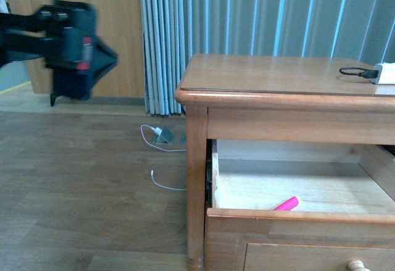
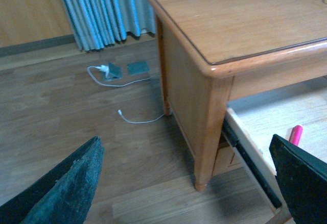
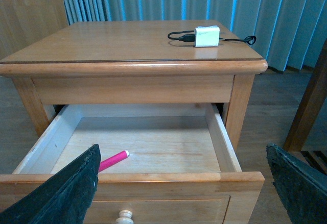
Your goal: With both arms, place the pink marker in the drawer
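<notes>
The pink marker lies on the pale floor of the open drawer, near its front wall. It also shows in the right wrist view and the left wrist view. The drawer front with its round knob is pulled out. My left gripper is open and empty, raised in the air far left of the nightstand; its fingers frame the floor and a table leg. My right gripper is open and empty, in front of the drawer front.
A white charger with a black cable lies on the nightstand top. White cables and a grey floor socket lie on the wooden floor left of the nightstand. Blue-grey curtains hang behind. A wooden furniture leg stands beside the nightstand.
</notes>
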`<state>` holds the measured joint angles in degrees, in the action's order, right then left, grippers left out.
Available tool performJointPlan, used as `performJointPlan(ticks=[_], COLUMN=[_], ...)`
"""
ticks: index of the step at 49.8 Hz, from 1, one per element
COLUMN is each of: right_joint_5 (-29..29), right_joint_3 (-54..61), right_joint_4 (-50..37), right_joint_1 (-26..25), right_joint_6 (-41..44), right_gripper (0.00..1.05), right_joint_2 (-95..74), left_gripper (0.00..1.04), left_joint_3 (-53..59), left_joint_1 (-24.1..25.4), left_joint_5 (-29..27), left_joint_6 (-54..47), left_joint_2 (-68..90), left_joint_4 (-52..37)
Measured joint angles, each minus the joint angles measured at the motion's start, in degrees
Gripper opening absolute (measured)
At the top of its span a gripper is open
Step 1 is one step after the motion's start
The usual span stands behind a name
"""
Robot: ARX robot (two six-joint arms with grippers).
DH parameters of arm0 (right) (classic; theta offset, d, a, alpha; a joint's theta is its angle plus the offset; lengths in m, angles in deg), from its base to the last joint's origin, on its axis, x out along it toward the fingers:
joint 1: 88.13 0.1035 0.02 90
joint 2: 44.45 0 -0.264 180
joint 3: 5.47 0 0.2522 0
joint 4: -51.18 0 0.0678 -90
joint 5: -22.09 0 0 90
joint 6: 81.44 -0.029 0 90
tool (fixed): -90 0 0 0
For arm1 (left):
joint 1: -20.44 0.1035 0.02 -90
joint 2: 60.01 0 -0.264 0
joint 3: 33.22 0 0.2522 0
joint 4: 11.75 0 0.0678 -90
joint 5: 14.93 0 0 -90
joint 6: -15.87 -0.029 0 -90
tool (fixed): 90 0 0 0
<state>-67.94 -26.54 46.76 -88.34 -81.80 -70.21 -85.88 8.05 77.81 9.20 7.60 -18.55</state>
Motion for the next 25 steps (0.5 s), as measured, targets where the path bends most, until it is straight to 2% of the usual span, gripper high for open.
performJointPlan(ticks=[9, 20, 25], right_joint_5=[0.0, 0.0, 0.0], right_joint_3=[0.0, 0.0, 0.0], right_joint_4=[0.0, 0.0, 0.0], right_joint_1=[0.0, 0.0, 0.0], right_joint_6=[0.0, 0.0, 0.0], right_gripper=[0.96, 0.96, 0.96], right_joint_2=[0.0, 0.0, 0.0], left_gripper=[0.99, 0.99, 0.99], left_joint_3=[11.45, 24.48, 25.79], left_joint_1=[6.95, 9.79, 10.8], left_joint_5=[1.38, -0.92, -1.49], left_joint_6=[4.17, 13.22, 15.87], left_joint_2=[-17.29, -39.91, -43.17], left_joint_4=[5.84, 17.07, 17.75])
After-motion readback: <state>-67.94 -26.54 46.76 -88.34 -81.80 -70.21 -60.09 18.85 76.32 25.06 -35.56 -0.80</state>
